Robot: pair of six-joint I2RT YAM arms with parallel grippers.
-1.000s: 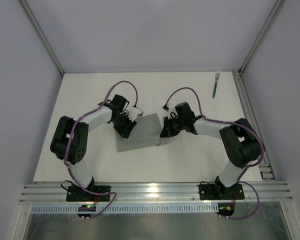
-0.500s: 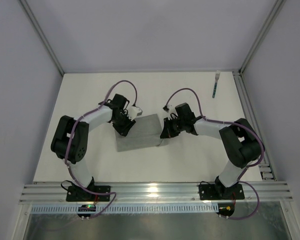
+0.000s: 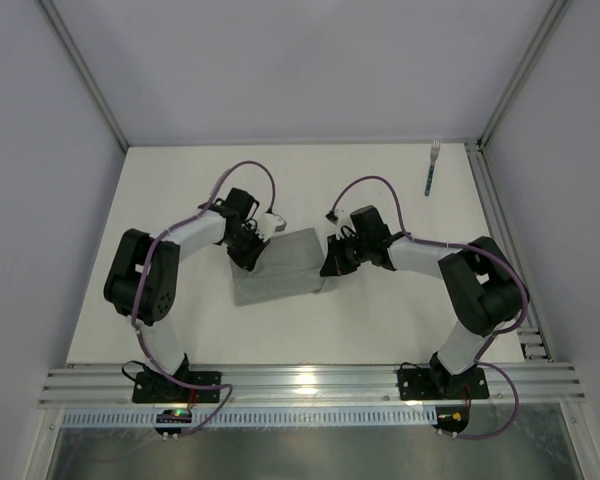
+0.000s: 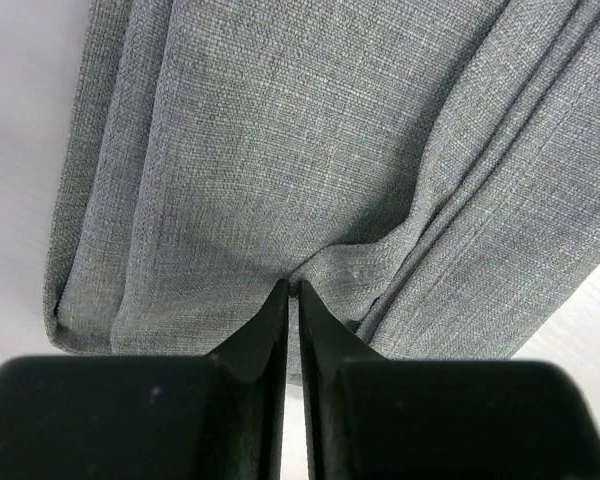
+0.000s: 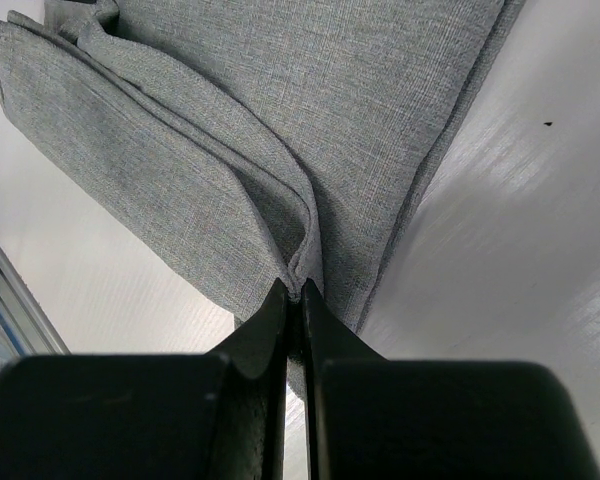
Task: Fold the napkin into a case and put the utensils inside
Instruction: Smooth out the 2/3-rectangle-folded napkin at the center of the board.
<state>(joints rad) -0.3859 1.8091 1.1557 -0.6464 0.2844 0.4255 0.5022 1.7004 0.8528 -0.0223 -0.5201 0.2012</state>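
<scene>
Both arms low, left end effector (image 4: 292, 286) and right end effector (image 5: 300, 289) closed.

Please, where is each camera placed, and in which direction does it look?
Top external: fixed above and behind the arm bases, looking down at the table, napkin and fork; shows the left arm and right arm whole.
Left wrist: on the left arm, looking along the left gripper, shut on a napkin fold.
Right wrist: on the right arm, looking along the right gripper, pinching the napkin's edge.
Shared: all three see the napkin.
</scene>
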